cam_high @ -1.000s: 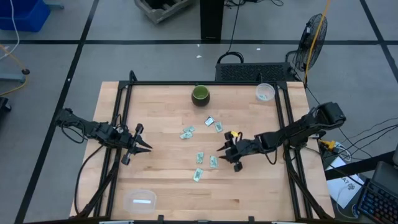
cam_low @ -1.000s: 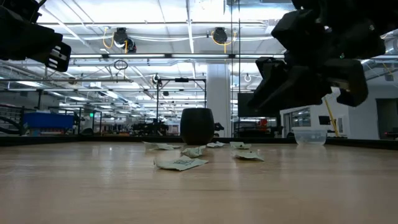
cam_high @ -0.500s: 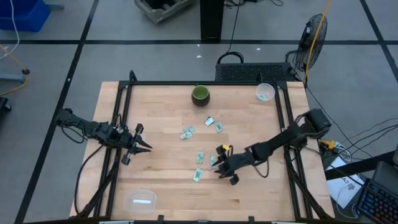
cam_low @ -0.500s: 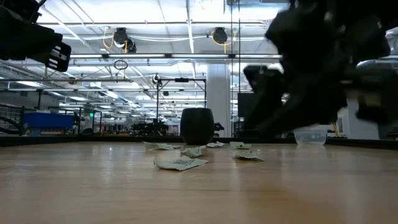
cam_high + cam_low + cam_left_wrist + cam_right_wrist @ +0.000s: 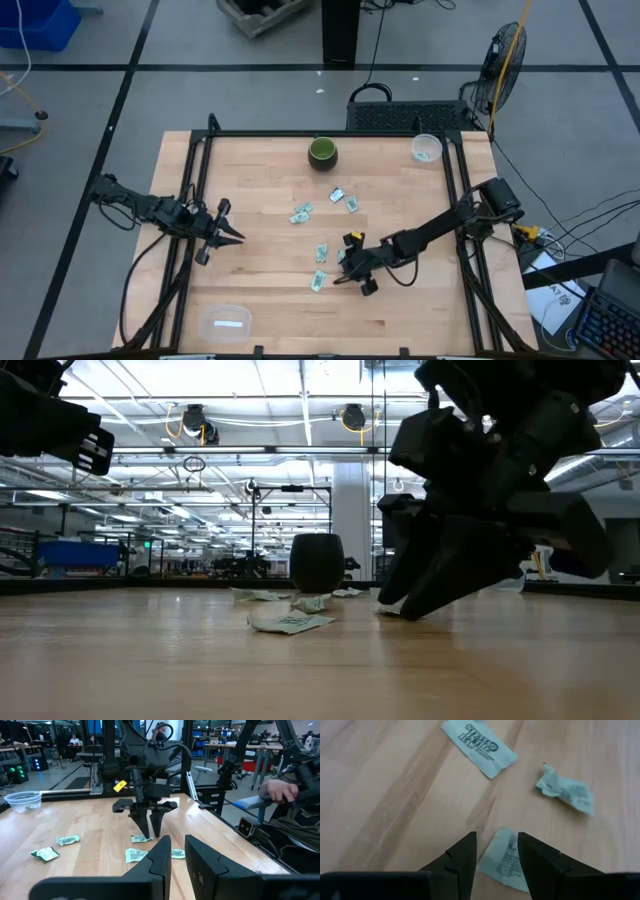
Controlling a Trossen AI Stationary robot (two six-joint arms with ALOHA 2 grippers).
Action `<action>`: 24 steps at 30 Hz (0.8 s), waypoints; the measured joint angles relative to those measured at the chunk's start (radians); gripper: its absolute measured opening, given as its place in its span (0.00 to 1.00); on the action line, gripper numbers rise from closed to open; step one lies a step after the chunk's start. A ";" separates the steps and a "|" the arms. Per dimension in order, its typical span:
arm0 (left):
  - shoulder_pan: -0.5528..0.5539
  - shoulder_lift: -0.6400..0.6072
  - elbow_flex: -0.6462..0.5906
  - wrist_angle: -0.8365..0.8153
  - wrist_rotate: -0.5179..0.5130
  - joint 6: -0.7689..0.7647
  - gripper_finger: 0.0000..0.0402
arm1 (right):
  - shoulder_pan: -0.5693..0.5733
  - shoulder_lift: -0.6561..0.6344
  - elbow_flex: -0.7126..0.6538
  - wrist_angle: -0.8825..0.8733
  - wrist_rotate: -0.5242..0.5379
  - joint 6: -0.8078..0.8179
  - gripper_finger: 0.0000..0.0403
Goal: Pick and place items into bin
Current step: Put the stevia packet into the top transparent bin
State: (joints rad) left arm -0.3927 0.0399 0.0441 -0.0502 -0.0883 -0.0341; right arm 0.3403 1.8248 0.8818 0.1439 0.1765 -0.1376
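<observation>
Pale-green packet (image 5: 505, 861) is seen flat on the wooden tabletop (image 5: 260, 290), framed between the spread fingers of the right gripper (image 5: 350, 270), its long axis toward twelve o'clock, while the left gripper (image 5: 222, 232), nearly pressed together, is held well apart at nine o'clock.

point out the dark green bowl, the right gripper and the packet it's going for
dark green bowl (image 5: 322, 152): high view, inside.
right gripper (image 5: 343, 272): high view, between fingertips.
packet (image 5: 506, 861): right wrist view, its printed face.
</observation>
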 joint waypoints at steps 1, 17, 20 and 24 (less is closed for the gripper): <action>0.000 0.000 0.000 0.000 0.000 0.000 0.16 | -0.006 0.000 0.000 -0.006 -0.003 0.008 0.35; 0.000 0.000 0.000 0.000 0.000 0.000 0.16 | -0.014 0.003 -0.001 0.001 -0.024 -0.007 0.17; 0.000 0.000 0.000 0.000 0.000 0.000 0.16 | -0.014 0.003 -0.002 0.005 -0.023 -0.011 0.13; 0.000 0.000 0.000 0.000 0.000 0.000 0.16 | -0.014 0.003 -0.002 0.007 -0.020 -0.026 0.08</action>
State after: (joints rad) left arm -0.3931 0.0400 0.0441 -0.0502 -0.0883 -0.0341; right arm 0.3264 1.8278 0.8797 0.1511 0.1565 -0.1640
